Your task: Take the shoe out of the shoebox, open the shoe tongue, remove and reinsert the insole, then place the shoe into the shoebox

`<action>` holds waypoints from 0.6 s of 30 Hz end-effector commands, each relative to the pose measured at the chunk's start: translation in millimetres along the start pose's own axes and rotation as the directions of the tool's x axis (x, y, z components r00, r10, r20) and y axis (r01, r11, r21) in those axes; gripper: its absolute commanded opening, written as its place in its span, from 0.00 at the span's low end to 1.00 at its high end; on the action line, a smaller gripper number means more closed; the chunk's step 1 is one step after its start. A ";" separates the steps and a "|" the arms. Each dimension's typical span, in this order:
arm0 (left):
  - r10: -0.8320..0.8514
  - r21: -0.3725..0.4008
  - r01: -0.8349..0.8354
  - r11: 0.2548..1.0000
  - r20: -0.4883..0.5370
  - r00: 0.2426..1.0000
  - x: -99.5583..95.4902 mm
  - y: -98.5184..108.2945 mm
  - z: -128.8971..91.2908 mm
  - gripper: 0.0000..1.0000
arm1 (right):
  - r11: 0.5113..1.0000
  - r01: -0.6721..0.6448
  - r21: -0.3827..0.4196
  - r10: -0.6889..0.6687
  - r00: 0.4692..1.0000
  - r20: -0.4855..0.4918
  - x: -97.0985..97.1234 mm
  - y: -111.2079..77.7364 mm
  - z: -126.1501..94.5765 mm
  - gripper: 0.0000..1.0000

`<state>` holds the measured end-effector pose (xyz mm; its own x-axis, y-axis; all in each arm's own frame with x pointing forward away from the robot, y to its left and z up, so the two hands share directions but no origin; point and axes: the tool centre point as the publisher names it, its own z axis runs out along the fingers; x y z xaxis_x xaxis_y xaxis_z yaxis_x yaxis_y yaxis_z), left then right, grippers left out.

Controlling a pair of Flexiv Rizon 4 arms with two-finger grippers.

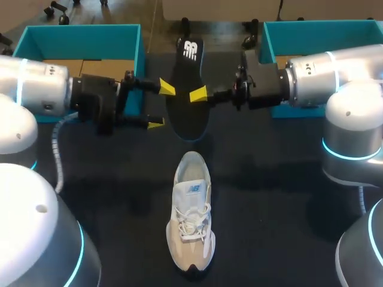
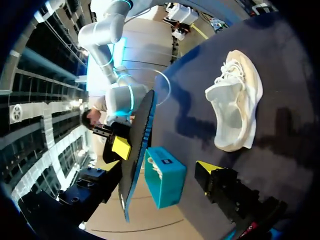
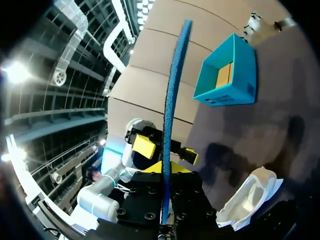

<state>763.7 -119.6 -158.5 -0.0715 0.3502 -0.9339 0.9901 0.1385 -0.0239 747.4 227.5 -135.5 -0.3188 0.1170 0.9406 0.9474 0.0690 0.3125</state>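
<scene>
**Left teal box** (image 1: 78, 34): open on top, with a brown floor showing. The left arm covers part of its near wall.

**Left gripper** (image 1: 161, 106): fingers spread wide, gripping nothing. The insole (image 1: 187, 78) passes between them. The upper yellow tip lies at the insole's edge and the lower tip stands clear of it. Whether the upper tip truly touches cannot be told.

**Insole**: black, held up off the table (image 1: 269, 227), between the two boxes. Its broad face is turned to the head view. The right wrist view shows only a thin blue edge; the left also shows the black face at a slant.

**Shoe** (image 1: 191, 218): white and beige, upright on its sole on the table. It sits nearer the robot than the insole and well apart from both grippers, with its toe toward the robot. Its inside is pale and empty.

**Right gripper** (image 1: 200, 94): clamped on the insole. One yellow tip shows on the near face; the other is hidden behind the insole. In the right wrist view the insole runs out from between the fingers.

**Right teal box** (image 1: 317, 27): the right arm hides its front, and its far side is cut off. Part of its brown floor shows.
</scene>
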 end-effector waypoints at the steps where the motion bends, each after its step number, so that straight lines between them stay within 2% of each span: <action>1: 0.012 -0.069 -0.027 0.997 -0.201 0.979 -6.1 -12.9 -10.9 1.00 | 1.000 0.000 -0.001 0.000 1.000 0.004 0.5 -0.6 1.4 0.00; 8: 0.012 -0.069 -0.027 0.997 -0.201 0.979 -6.1 -12.9 -10.9 1.00 | 1.000 0.000 -0.001 0.000 1.000 0.004 0.5 -0.6 1.4 0.00; 10: -0.036 -0.072 0.023 0.997 -0.180 0.983 -4.7 -12.2 -6.6 1.00 | 1.000 0.000 -0.001 0.000 1.000 0.004 0.5 -0.6 1.4 0.00; 11: -0.066 -0.074 0.054 0.996 -0.176 0.982 -4.8 -10.1 -6.8 1.00 | 1.000 -0.003 0.011 0.003 1.000 0.020 -1.8 0.3 1.8 0.00; 13: -0.125 -0.061 0.118 0.991 -0.138 0.982 -3.7 -6.2 -13.3 1.00 | 1.000 -0.001 0.007 0.001 1.000 -0.022 -11.4 -0.4 -3.5 0.00; 18: -0.261 -0.094 0.250 0.964 -0.130 0.957 -2.7 -5.5 -31.1 1.00 | 1.000 0.006 -0.016 -0.007 0.999 -0.052 -30.1 -9.7 -29.0 0.00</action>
<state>759.7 -102.6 -149.1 -0.3199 0.4103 -0.8540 0.9325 0.2959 -0.2072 755.3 212.9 -153.2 -0.3210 0.0933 0.9425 0.9466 0.0644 0.3160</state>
